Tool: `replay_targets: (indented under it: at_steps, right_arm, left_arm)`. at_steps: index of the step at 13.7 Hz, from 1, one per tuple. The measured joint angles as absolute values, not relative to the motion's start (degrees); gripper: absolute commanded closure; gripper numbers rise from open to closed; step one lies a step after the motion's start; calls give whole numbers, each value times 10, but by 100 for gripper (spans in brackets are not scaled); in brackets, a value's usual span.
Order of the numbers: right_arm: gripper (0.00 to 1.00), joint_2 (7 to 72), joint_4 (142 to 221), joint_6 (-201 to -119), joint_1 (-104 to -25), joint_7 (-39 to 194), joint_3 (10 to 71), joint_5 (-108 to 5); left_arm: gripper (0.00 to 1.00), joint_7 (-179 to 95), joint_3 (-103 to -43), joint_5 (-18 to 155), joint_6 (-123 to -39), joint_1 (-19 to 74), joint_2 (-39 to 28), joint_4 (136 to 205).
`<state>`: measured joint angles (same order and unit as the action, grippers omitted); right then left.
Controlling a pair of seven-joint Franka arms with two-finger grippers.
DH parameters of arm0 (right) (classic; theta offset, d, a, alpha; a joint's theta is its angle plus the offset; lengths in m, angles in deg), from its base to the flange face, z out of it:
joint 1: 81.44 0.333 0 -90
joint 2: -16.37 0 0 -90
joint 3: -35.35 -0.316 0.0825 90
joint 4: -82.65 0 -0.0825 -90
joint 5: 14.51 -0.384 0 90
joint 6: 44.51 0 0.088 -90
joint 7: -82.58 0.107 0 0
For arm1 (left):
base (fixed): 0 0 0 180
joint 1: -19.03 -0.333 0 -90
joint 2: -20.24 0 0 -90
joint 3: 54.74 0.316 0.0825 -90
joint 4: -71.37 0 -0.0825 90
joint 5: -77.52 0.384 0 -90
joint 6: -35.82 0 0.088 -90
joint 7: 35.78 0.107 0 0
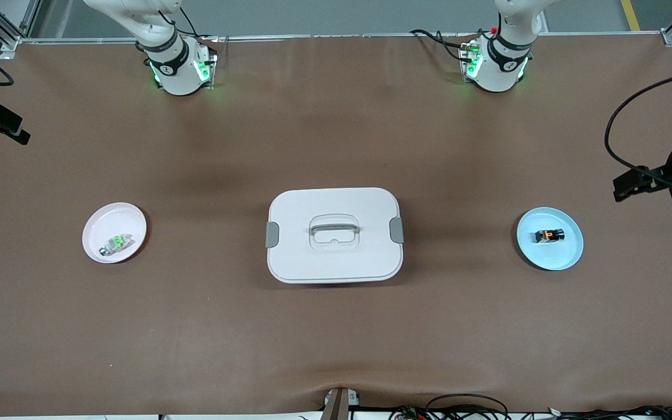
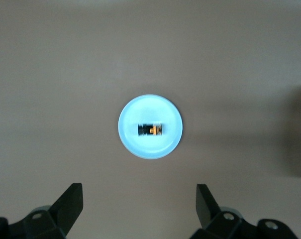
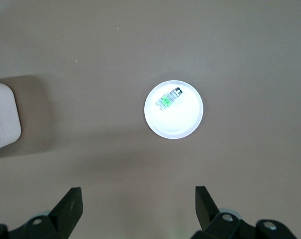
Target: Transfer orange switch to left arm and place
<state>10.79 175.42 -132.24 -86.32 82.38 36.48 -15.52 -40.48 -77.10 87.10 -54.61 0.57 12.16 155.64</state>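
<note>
Brown matting covers the whole table (image 1: pixel 336 134), and the white box (image 1: pixel 334 234) with grey side clips sits closed in the middle of it. Toward the left arm's end lies a pale blue plate (image 1: pixel 569 251), and the orange switch (image 1: pixel 549 235) rests on it, on its side, well apart from the box. Toward the right arm's end a pale pink plate (image 1: pixel 95 224) carries a green-and-clear switch (image 1: pixel 115 243). Both arms are up high. The left gripper (image 2: pixel 139 206) hangs over the bare mat near the blue plate with its fingers spread wide and nothing between them. The right gripper (image 3: pixel 139 209) hangs likewise over the mat near the pink plate, fingers wide apart and empty, a corner of the box showing at the edge of its wrist view
</note>
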Motion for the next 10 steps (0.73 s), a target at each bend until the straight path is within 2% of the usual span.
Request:
replay_targets:
  at_steps: [3, 6, 10]
  right_arm:
    - [0, 108, 1754, -1322, -863, 824, 365, -155]
    - [0, 108, 1754, -1322, -863, 824, 365, -155]
    - [0, 108, 1754, -1322, -863, 824, 365, -155]
  left_arm:
    - [0, -405, -696, 831, -516, 78, 164, 1568]
    - [0, -404, -622, 808, -514, 146, 211, 1608]
    - [0, -404, -588, 807, -515, 199, 253, 1654]
